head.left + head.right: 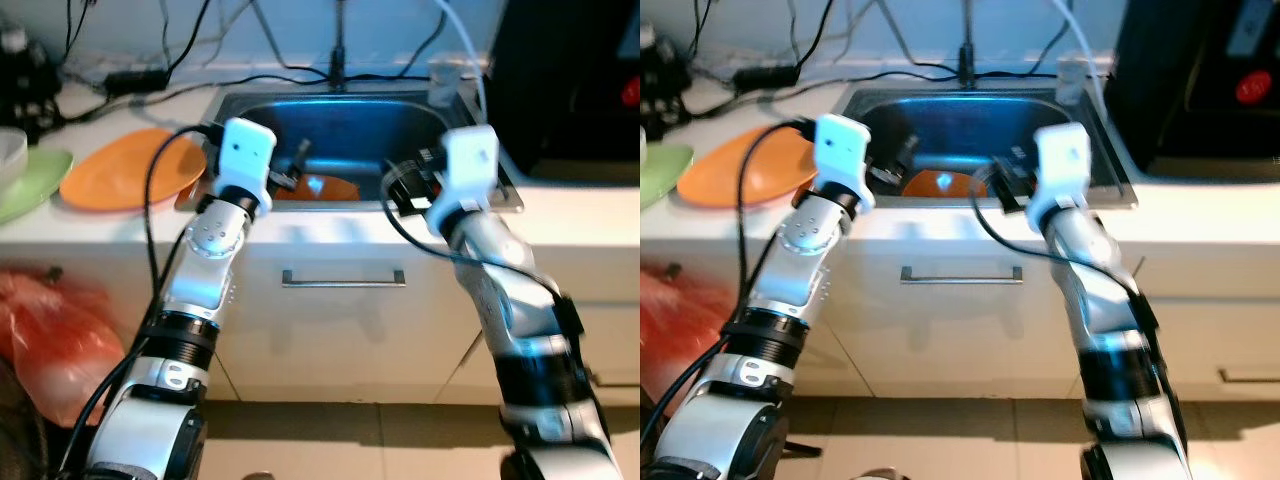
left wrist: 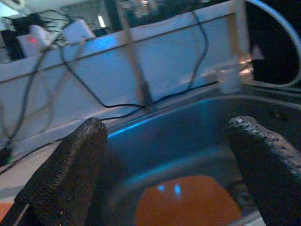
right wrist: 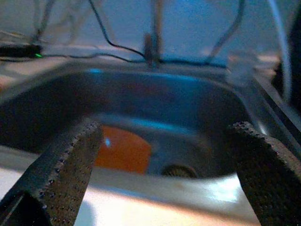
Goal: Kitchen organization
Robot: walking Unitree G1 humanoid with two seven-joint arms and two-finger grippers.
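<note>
A steel sink (image 1: 503,192) is set in the white counter straight ahead. An orange dish (image 1: 325,187) lies on its bottom, near the front wall and beside the drain (image 3: 176,170). My left gripper (image 1: 288,172) hovers over the sink's front left rim, open, with nothing between its fingers (image 2: 70,174); the orange dish (image 2: 188,202) lies below and beyond them. My right gripper (image 1: 400,185) is at the front right rim, also open and empty, looking into the basin at the same dish (image 3: 123,149). An orange plate (image 1: 125,170) rests on the counter left of the sink.
A green plate (image 1: 30,185) lies at the far left of the counter. Cables run along the back wall by the faucet stem (image 1: 338,60). A small clear cup (image 1: 443,82) stands at the sink's back right. A black appliance (image 1: 570,80) stands to the right. A red bag (image 1: 50,330) hangs low on the left.
</note>
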